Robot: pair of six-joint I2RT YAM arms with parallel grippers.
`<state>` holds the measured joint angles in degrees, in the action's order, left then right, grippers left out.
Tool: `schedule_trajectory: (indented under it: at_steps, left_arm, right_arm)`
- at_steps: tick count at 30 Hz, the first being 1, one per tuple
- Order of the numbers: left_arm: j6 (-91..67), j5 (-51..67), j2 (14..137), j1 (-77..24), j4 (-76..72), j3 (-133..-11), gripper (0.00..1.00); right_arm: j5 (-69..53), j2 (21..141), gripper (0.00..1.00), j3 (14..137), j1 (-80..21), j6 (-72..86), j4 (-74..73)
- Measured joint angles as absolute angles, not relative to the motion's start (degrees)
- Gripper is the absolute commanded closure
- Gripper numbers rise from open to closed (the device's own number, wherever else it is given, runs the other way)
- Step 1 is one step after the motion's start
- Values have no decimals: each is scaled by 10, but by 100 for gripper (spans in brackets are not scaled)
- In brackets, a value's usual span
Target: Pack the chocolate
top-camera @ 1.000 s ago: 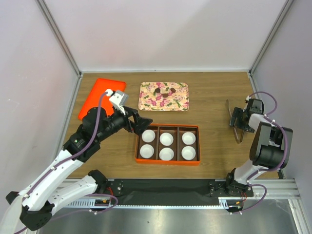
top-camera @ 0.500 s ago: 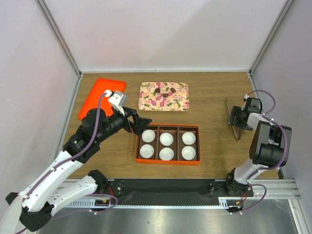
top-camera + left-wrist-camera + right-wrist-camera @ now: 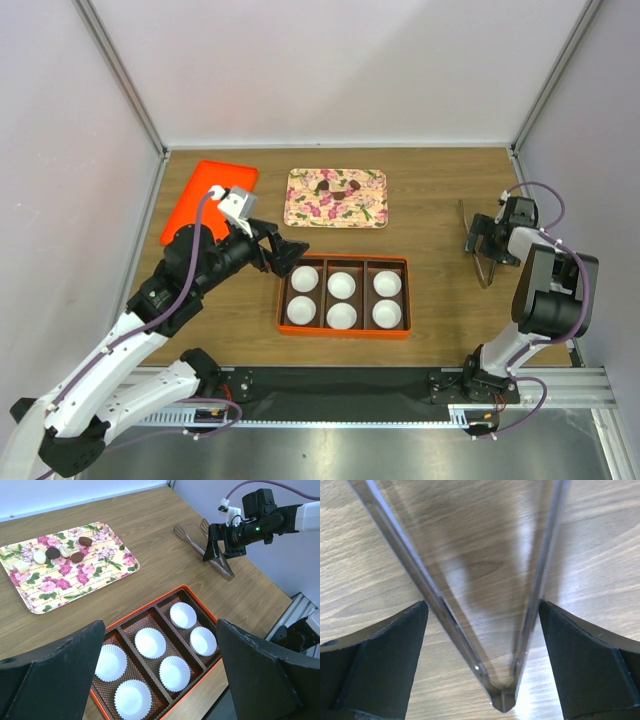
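Chocolate (image 3: pixel 77 557) lay on the floral tray (image 3: pixel 300 210) at the far middle of the table; both pincers stood wide.
The left gripper (image 3: pixel 160 625) hung above the left end of the orange box (image 3: pixel 343 334), holding nothing; six white paper cups (image 3: pixel 342 285) sat in the box. At the right, the right gripper (image 3: pixel 483 610) straddled the tongs (image 3: pixel 451 632) lying on the table; contact could not be told.
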<state>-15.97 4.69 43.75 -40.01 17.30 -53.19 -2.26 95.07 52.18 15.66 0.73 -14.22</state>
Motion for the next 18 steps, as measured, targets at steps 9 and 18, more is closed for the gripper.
schedule_trajectory:
  at_steps: [9, 18]
  left_arm:
    - [-159, 47, 438, -400, 172, -532, 0]
    - [-153, 42, 437, -400, 172, -532, 0]
  right_arm:
    - [-31, 948, 2, 520, 182, -4, -148]
    - [0, 955, 21, 522, 163, -22, -147]
